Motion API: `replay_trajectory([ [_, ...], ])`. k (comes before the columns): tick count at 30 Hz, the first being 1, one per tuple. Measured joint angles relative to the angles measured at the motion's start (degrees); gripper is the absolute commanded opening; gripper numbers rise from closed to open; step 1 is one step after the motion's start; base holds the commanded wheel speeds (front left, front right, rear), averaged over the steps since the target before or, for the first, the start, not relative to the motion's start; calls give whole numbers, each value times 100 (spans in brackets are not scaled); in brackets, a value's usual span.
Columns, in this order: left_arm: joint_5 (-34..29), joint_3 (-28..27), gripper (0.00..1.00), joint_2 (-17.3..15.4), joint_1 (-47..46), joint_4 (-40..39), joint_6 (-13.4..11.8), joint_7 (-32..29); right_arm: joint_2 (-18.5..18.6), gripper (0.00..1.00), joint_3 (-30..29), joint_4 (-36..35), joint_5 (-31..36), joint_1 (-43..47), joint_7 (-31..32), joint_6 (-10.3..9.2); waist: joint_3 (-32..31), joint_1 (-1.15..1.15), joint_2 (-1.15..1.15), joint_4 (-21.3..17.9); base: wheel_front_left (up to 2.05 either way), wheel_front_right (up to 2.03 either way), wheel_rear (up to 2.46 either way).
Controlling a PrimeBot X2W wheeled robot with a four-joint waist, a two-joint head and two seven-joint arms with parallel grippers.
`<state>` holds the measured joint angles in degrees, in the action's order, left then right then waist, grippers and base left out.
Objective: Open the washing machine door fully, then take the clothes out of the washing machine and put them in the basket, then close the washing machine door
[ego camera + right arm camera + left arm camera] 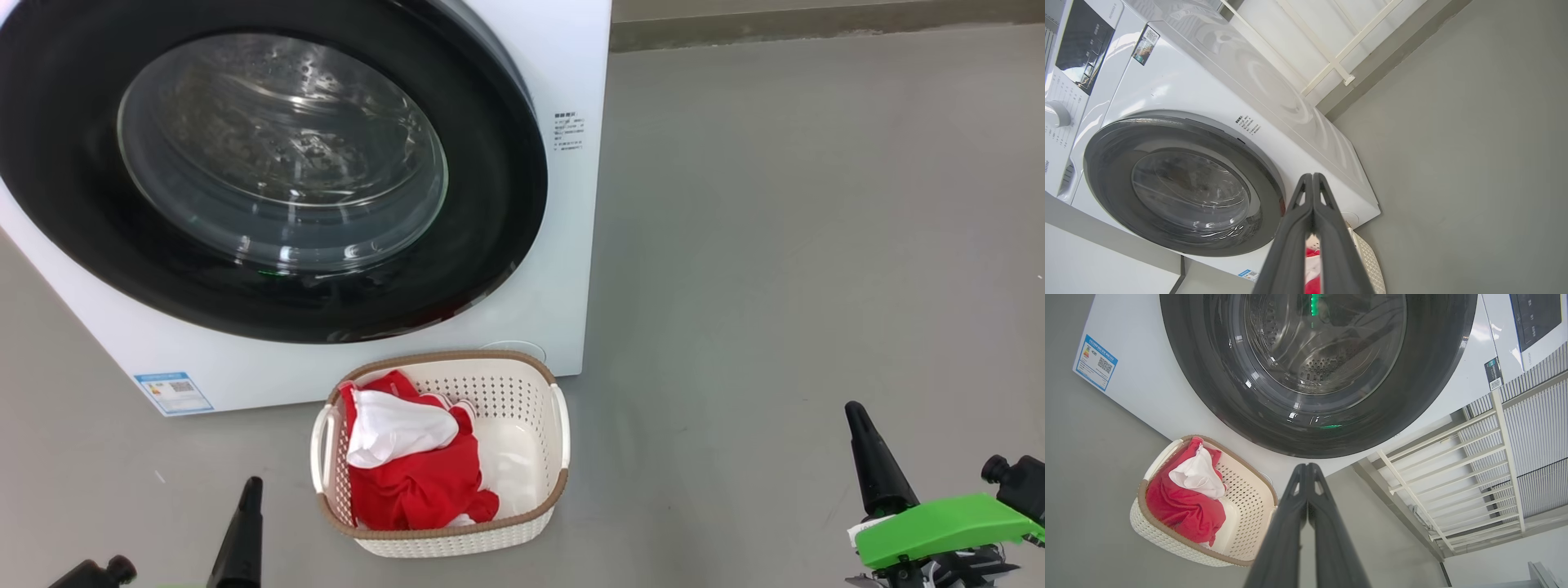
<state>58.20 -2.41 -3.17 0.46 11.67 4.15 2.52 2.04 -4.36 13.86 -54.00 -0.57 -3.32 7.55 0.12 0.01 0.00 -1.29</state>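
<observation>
The white washing machine (563, 73) stands ahead with its black-rimmed door (269, 171) flat against the front, the steel drum visible through the glass. Below it on the floor sits the cream basket (522, 384), holding red clothes (420, 482) with white panels. My left gripper (249, 486) is low at the left of the basket, fingers together and empty; in the left wrist view its fingertips (1307, 467) meet below the door (1433, 375), beside the basket (1249, 486) and clothes (1180, 506). My right gripper (853, 408) is shut and empty at the lower right, well clear of the basket; its tips (1312, 176) touch.
Grey floor (816, 245) stretches right of the machine to a wall base. A white railing (1453, 473) stands by the machine's side. A blue label (173, 392) marks the machine's lower front corner.
</observation>
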Motion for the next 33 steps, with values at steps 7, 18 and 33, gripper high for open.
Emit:
replay_trajectory([
  [7, 476, -33, 0, 14, -81, 38, 45, -115, 4, 0, -40, 25, -519, -16, 143, -1, 1, 0, 0, 19, 0, 0, 0],
  [18, 1161, -74, 0, 23, -106, 123, 93, -303, 9, 0, -84, 58, -1307, -85, 335, -1, 2, 0, 0, 45, 0, 0, 0],
  [33, 1985, -124, 0, 42, -223, 209, 152, -534, 15, 0, -157, 96, -2234, -201, 555, -2, 3, 0, 0, 78, 0, 0, 0],
])
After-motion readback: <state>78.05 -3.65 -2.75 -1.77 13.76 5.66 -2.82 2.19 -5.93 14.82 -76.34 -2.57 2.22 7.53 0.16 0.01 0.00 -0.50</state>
